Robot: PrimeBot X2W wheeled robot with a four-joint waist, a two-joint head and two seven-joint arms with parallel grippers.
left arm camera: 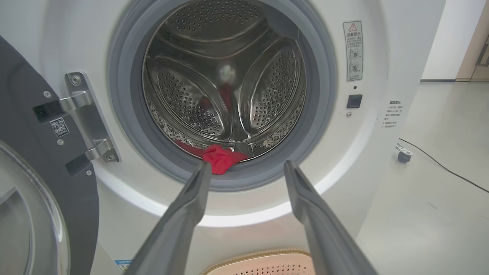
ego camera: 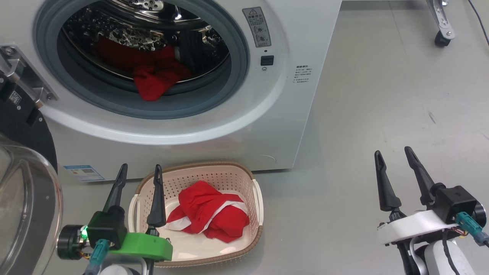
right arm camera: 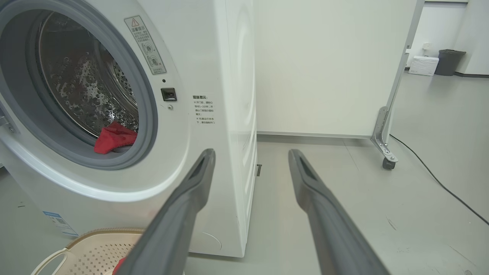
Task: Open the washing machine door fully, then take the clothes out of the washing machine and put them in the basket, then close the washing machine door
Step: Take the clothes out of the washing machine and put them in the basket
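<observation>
Clothes of bright red soft fabric (ego camera: 156,82): one piece draped over the grey rubber gasket (ego camera: 237,76) of the big white boxy washing machine (ego camera: 275,126), another down in the small cream perforated plastic basket (ego camera: 214,177). Large round glossy black door (ego camera: 26,133) swung wide. Left tool (ego camera: 140,168) poised by the basket, fingers (ego camera: 157,191) apart, holding nothing; right tool (ego camera: 392,151) likewise apart, off to the side. Called for a low reach with the left tool, a pinch on the overhanging fold rather than a deep dig, then a lift clear of the gasket.
</observation>
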